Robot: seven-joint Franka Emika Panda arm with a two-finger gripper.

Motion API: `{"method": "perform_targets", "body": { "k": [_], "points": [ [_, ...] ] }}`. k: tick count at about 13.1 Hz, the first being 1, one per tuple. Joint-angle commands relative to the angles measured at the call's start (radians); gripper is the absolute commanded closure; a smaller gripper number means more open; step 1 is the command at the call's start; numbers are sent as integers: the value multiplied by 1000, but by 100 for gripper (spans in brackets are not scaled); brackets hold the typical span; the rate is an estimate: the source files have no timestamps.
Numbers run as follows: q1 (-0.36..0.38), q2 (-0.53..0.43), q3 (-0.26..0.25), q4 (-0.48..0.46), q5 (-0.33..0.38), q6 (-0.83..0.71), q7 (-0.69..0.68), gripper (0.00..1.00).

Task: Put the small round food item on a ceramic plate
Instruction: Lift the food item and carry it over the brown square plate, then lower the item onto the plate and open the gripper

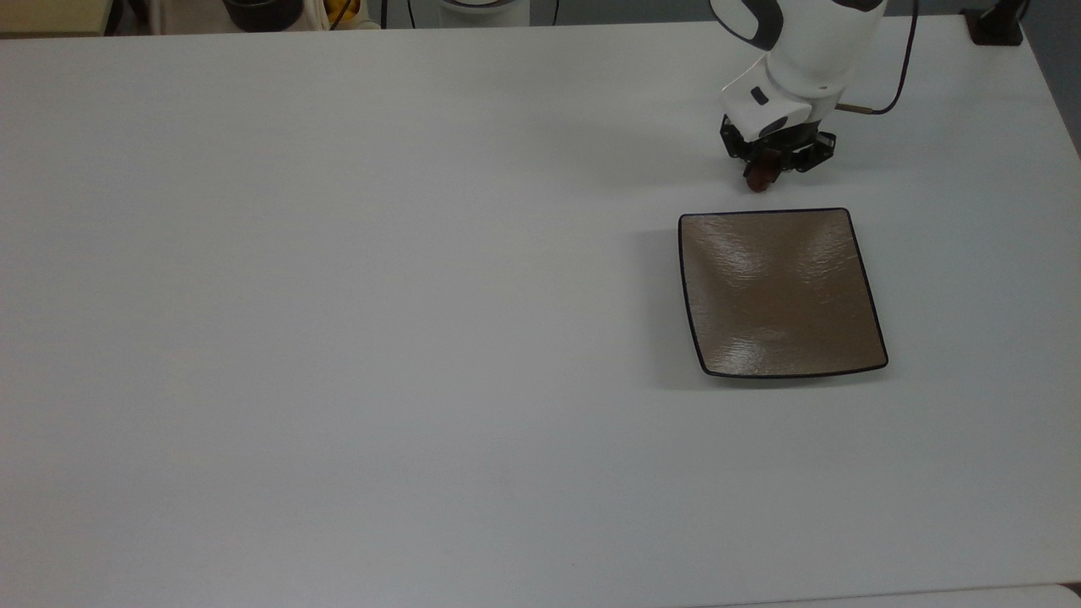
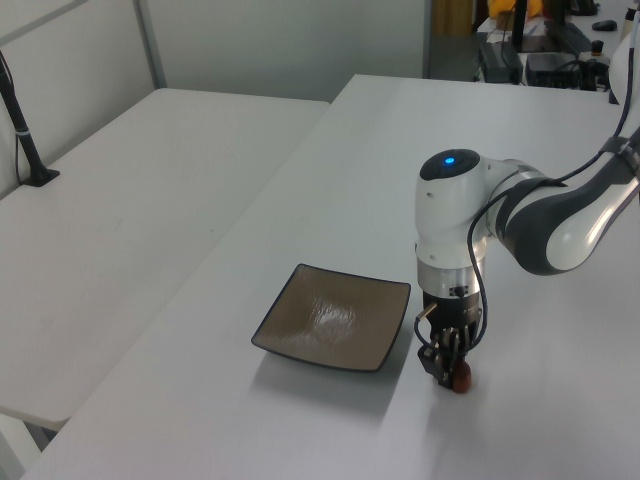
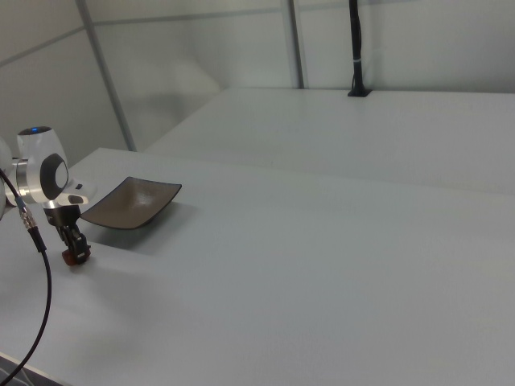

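Observation:
The small round food item (image 1: 758,178) (image 2: 460,379) (image 3: 76,256) is a glossy reddish-brown lump resting on the white table just beyond the plate's far edge in the top view. My gripper (image 1: 768,165) (image 2: 449,365) (image 3: 75,245) stands straight down over it with its black fingers shut on it, so most of the lump is hidden. The ceramic plate (image 1: 781,291) (image 2: 335,317) (image 3: 129,201) is square, tan-brown with a thin dark rim, and lies bare a short way from the gripper.
The white table (image 1: 338,295) stretches wide to the top view's left of the plate. A black cable (image 1: 895,59) runs from the wrist. A second white table with a black post (image 2: 25,140) stands at the left view's left.

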Motion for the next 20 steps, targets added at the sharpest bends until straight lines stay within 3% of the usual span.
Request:
{"method": "perform_targets", "body": {
  "k": [1,4,8,12,14,15,16,18,20],
  "points": [
    [5,-50,-3,45,-22,3,22,68],
    [4,-55,-3,134,-22,7,22,67],
    [-14,-23,-6,187,-23,22,23,63],
    [-67,66,-12,260,-88,154,51,63],
    [-103,121,-12,312,-111,160,63,56],
    [-106,137,-12,323,-111,165,63,33],
    [-106,137,-12,323,-111,165,63,18],
    [-106,137,-12,323,-112,163,62,10],
    [-106,137,-12,323,-111,161,60,9]
  ]
}}
